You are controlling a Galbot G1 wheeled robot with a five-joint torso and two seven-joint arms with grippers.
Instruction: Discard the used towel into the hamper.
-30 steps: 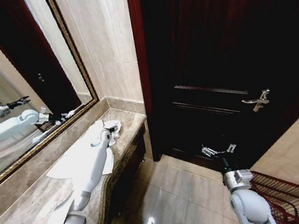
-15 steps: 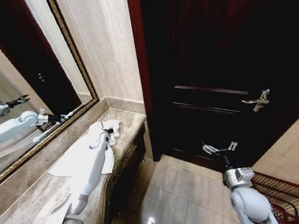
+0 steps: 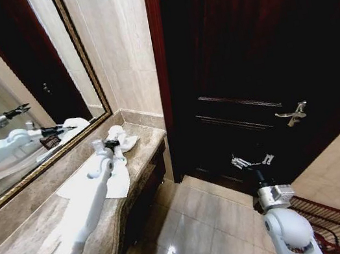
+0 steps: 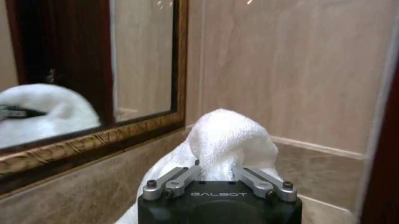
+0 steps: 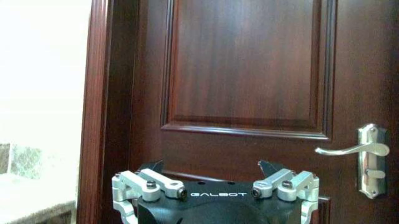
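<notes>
Towel (image 3: 119, 138) gripped above the counter (image 3: 142, 155)
It is clenched in the left gripper (image 3: 111, 144); the right gripper (image 3: 250, 161) is held spread, hamper (image 3: 334, 219) far right.

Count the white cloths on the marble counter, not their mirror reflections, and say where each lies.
1. One bunched towel at the counter's far end, gripped by the left gripper. Its flat part is spread nearer the robot, partly under the left arm. More may be hidden beneath that arm.

My arms are smooth white shells with silver metal wrist collars. Each pincer, left (image 4: 215, 175) and right (image 5: 215, 179), has a black body lettered GALBOT and silver screwed finger links.
</notes>
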